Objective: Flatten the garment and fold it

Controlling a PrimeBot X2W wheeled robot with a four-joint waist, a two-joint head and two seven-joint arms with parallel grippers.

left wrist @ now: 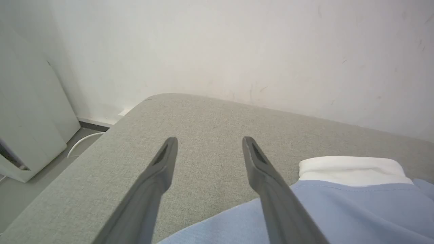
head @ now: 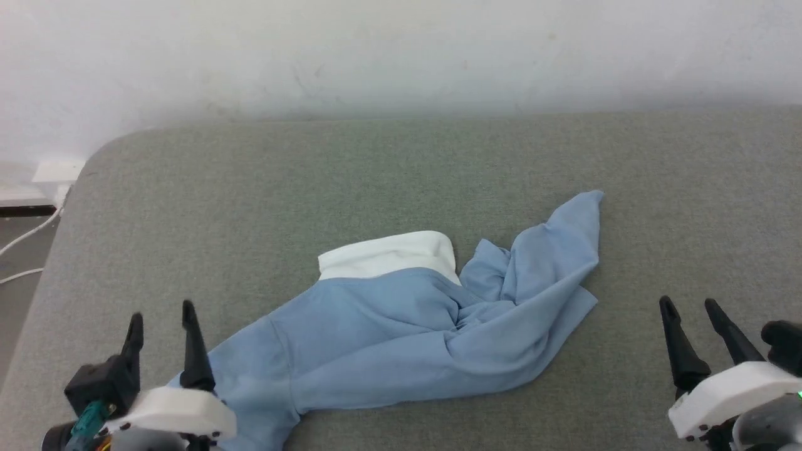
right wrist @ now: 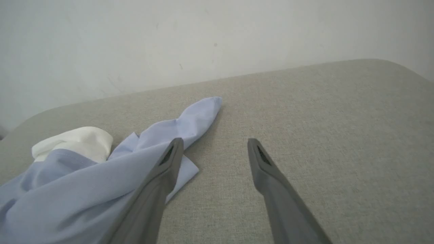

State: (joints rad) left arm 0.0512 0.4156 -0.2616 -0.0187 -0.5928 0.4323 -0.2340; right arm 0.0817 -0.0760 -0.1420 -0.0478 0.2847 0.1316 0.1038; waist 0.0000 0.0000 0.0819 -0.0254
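The garment (head: 401,332), a light blue shirt with a white collar (head: 388,254), lies crumpled across the middle of the grey padded surface (head: 313,181). One pointed end reaches up to the right. My left gripper (head: 160,315) is open at the lower left, just over the garment's near-left end, with nothing between its fingers. In the left wrist view the garment (left wrist: 356,210) sits right of my left gripper (left wrist: 208,142). My right gripper (head: 690,305) stands open at the lower right, apart from the cloth. In the right wrist view the garment (right wrist: 84,189) lies left of my right gripper (right wrist: 215,144).
A white wall (head: 401,56) runs along the back of the surface. The surface's rounded left edge drops to a floor with white cables (head: 25,238) and a wall socket (head: 56,172). A white panel (left wrist: 30,118) stands at the left.
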